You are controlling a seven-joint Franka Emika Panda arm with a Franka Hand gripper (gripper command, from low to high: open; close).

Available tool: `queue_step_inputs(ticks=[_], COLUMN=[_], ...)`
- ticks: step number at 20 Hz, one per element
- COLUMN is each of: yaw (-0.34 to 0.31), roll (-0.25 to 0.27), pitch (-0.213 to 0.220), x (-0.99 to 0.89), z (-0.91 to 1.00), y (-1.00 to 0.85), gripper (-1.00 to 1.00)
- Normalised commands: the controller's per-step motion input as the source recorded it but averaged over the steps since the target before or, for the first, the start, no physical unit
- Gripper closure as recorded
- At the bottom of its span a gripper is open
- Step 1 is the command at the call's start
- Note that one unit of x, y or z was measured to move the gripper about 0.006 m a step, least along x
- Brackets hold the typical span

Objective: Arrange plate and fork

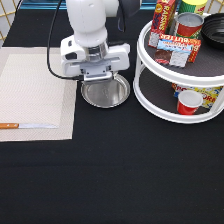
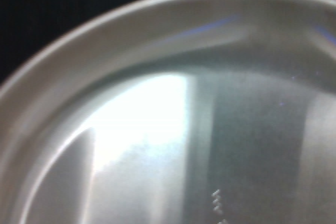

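The round shiny silver plate (image 1: 107,94) lies on the black table, just off the right edge of the placemat. My gripper (image 1: 97,81) hangs directly over the plate's rim on the side toward the exterior view's top-left, very close to it; the white hand covers that part of the rim. In the wrist view the plate (image 2: 187,140) fills the picture, with its curved rim against the black cloth. The fork is out of view.
A beige placemat (image 1: 35,90) lies at the exterior view's left, with a wooden-handled knife (image 1: 27,126) along its bottom edge. A white two-tier turntable (image 1: 150,92) at the right holds cans, boxes and a red cup (image 1: 189,102), close to the plate.
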Motion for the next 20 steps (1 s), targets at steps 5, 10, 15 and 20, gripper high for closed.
queue_step_inputs(ticks=[5,10,15,20], yaw=[0.000,0.000,-0.083,-0.111], roll=[0.011,0.030,0.037,0.021], pitch=[0.029,0.065,0.043,0.018], x=[0.28,0.45,0.37,0.34], z=[-0.12,0.02,0.00,0.04], y=[0.04,0.01,-0.30,-0.42], gripper=[-1.00,-1.00,-1.00,-1.00])
